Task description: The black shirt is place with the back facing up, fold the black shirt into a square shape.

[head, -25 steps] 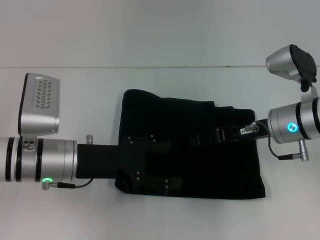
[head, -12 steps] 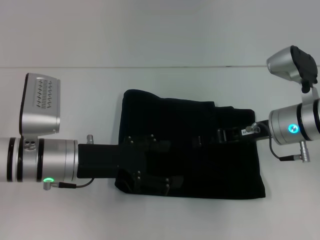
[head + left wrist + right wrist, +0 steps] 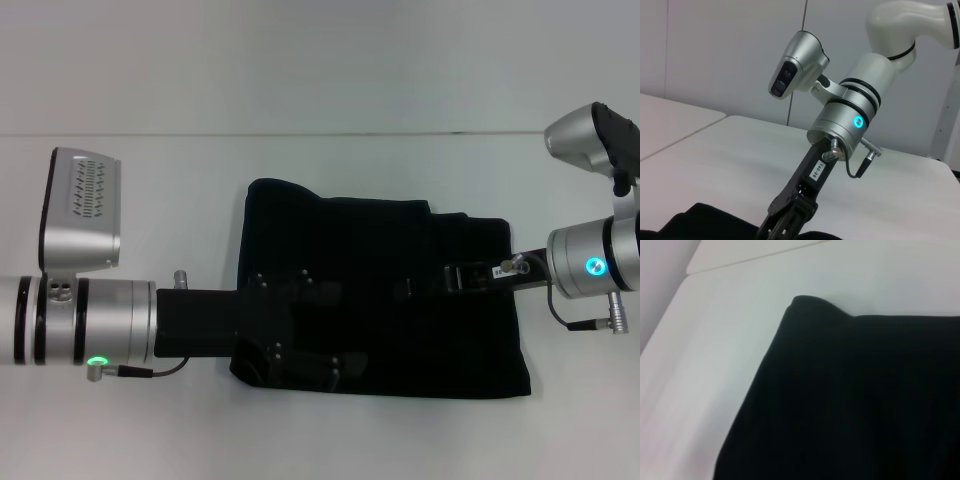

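Head view, with both wrist views. The black shirt [image 3: 385, 300] lay flat on the white table [image 3: 320, 80], already folded into a broad rectangle whose long axis ran left to right; its near edge was straight and its far-left corner rounded, as the right wrist view also showed [image 3: 850, 400]. The left gripper [image 3: 300, 330] reached in from the left and lay over the shirt's near-left corner, black against black cloth, but its fingers were apart. The right gripper [image 3: 425, 285] reached in from the right along the shirt's midline, low over the fabric near its centre; the left wrist view [image 3: 790, 220] showed its body descending to the cloth, but the tips were cut off, so their state could not be told. Judged from the outline, one crosswise fold remained to reach a square. That fold would carry one short end over the other along the long axis, and each gripper stood nearest its own end.
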